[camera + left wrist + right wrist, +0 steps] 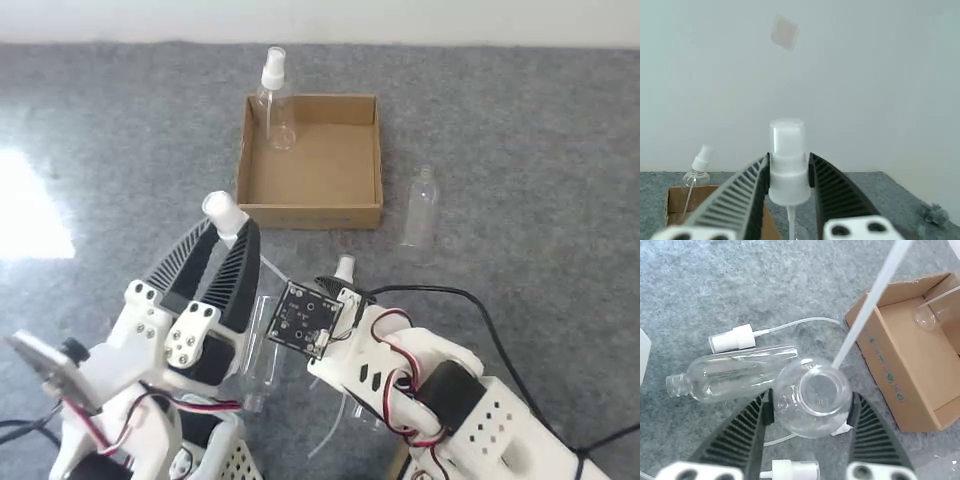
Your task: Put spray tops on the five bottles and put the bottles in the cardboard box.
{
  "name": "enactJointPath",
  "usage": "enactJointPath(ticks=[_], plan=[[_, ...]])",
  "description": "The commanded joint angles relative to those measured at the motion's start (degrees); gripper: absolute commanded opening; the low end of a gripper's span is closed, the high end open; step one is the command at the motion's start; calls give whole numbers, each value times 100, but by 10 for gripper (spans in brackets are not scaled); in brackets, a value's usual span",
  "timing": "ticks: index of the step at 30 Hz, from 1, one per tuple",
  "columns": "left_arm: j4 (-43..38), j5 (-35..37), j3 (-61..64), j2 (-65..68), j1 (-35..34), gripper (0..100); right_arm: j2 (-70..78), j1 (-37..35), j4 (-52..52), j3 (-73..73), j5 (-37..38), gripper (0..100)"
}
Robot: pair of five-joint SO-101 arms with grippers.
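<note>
— What's ahead of the left end effector (228, 228)?
— The cardboard box (310, 170), an upright bottle (276, 110) in its far corner.
— Beside the right end effector (811, 399)?
— A lying bottle (725, 372) on the tabletop (715, 290), a loose spray top (732, 338) alongside.

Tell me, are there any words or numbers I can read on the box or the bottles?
Nothing here can be read.
On the cardboard box: small teal print on its outer wall, too blurred to read.
On the spray top held in the left gripper: no print seen.
On the bottle held in the right gripper: clear, no label seen.
</note>
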Motion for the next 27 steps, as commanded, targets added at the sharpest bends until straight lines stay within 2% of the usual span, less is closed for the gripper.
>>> enactJointPath(ticks=[1,7,17,23,27], plan=[[70,62,-224,-97,281,12,-163,75,-136,-62,79,132],[-9,53,-75,-97,404,12,-145,75,-127,-62,79,132],[229,62,-602,-97,-185,12,-145,75,-136,-53,79,132],[229,79,-523,-97,-123,12,-145,75,-136,-53,79,132],[193,44,-303,-97,378,12,-145,75,-136,-53,79,132]])
